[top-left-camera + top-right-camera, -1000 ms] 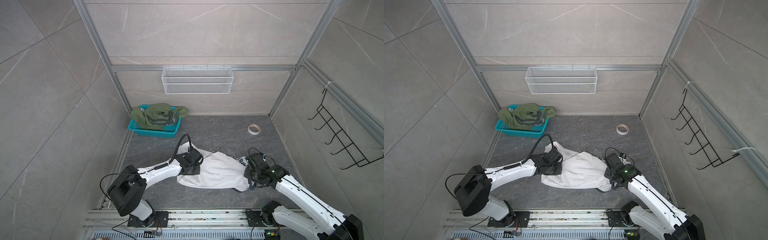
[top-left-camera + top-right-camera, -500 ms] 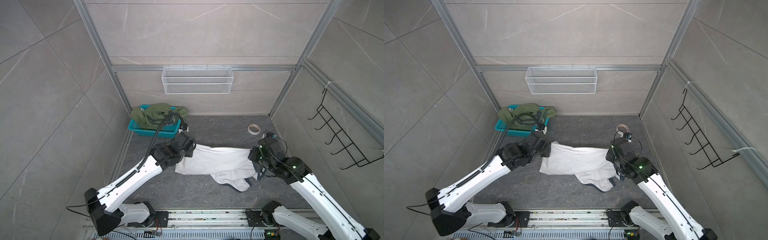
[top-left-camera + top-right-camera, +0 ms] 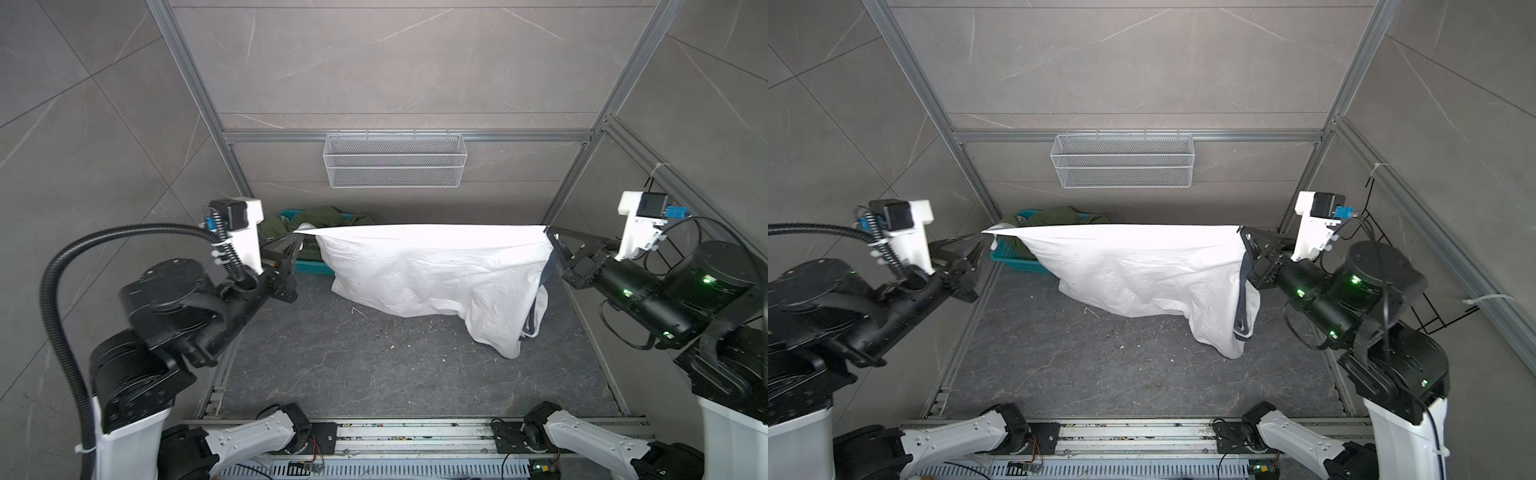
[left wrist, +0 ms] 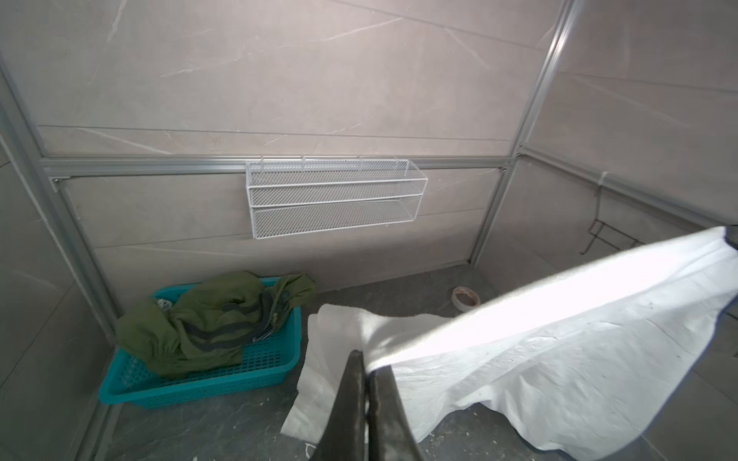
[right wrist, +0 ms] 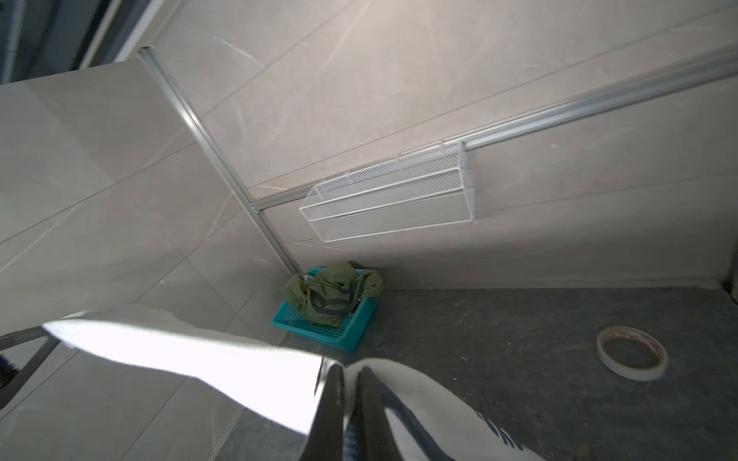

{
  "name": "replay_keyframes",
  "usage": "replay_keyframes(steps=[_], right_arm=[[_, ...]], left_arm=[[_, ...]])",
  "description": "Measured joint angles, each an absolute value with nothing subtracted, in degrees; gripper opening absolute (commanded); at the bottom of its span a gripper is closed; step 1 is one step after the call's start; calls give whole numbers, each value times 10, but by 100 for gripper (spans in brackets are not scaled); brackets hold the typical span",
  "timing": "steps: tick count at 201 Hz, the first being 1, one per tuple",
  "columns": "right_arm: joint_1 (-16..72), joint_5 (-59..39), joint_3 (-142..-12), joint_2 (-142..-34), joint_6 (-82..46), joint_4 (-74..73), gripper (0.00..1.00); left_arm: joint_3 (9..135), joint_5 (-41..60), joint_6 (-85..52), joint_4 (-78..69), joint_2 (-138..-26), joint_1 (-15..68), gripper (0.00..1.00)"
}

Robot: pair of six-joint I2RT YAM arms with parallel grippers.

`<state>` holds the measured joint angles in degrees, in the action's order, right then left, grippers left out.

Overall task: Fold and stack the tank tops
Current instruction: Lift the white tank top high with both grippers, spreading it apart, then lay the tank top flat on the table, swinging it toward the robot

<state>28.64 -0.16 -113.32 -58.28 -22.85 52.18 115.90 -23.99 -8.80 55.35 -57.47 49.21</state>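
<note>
The white tank top (image 3: 436,270) (image 3: 1142,270) hangs in the air, its top edge pulled taut between both grippers. My left gripper (image 3: 297,239) (image 4: 367,361) is shut on its left corner. My right gripper (image 3: 550,237) (image 5: 351,371) is shut on the right end, where navy trim (image 3: 1241,299) droops toward the floor. The cloth's lower edge hangs clear of the floor. The olive green tank top (image 4: 207,319) (image 5: 331,295) lies crumpled in the teal basket (image 4: 199,387); in both top views the white cloth hides most of it.
The basket stands in the back left corner of the dark floor. A tape roll (image 5: 633,374) (image 4: 463,307) lies near the back right corner. A white wire shelf (image 3: 395,160) hangs on the back wall. Walls and metal frame posts close in both sides.
Both arms have risen from the floor and spread apart. The white tank top went from a heap on the floor to hanging stretched between them.
</note>
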Motion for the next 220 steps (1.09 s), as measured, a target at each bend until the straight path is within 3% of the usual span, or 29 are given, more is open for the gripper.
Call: replay_keyframes(steps=[42, 75, 110, 144, 176, 220], right_arm=[[287, -63, -1165, -576, -227, 555, 0], [286, -27, -1095, -583, -227, 557, 0], [284, 51, -977, -662, -229, 547, 0], [281, 80, -865, -795, -232, 501, 0], [273, 77, -843, -921, -234, 461, 43], [232, 74, -825, -961, -240, 432, 62]], left_arm=[[1150, -190, -93, 566, -553, 492, 0], [1089, -288, -101, 562, -570, 491, 0], [1051, -442, -139, 571, -700, 472, 0], [962, -435, -212, 566, -867, 379, 0], [902, -407, -255, 572, -978, 302, 0], [897, -372, -263, 548, -1007, 242, 0]])
